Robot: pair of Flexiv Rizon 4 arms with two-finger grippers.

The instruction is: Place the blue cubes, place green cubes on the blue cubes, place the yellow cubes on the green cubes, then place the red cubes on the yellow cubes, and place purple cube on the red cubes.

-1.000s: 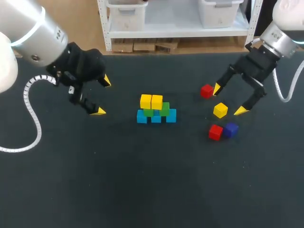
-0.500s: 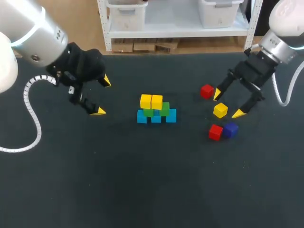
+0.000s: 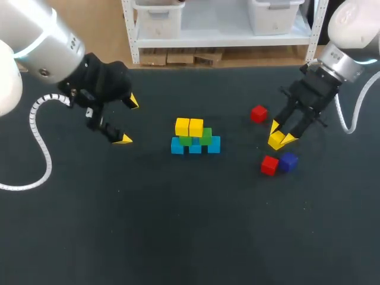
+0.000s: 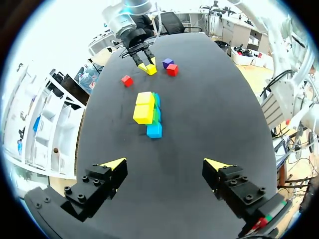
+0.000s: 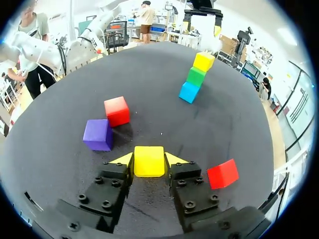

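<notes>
A stack stands mid-table: a row of blue cubes (image 3: 195, 146), green cubes (image 3: 206, 136) on them, two yellow cubes (image 3: 189, 126) on top. To its right my right gripper (image 3: 280, 135) reaches down with both fingers against the sides of a loose yellow cube (image 5: 149, 167) that rests on the table, so it is shut on it. Close by lie a red cube (image 3: 258, 114), a second red cube (image 3: 269, 165) and a purple cube (image 3: 288, 161). My left gripper (image 3: 127, 120) hangs open and empty to the left of the stack (image 4: 144, 110).
The black table (image 3: 178, 225) has free room in front of the stack and along its near side. In the right wrist view the purple cube (image 5: 97, 134) and one red cube (image 5: 116, 110) lie just ahead of the fingers, the other red cube (image 5: 223, 173) beside them.
My right gripper came down over the loose yellow cube and its fingers closed in on the cube's sides. The left arm and the stack have not moved.
</notes>
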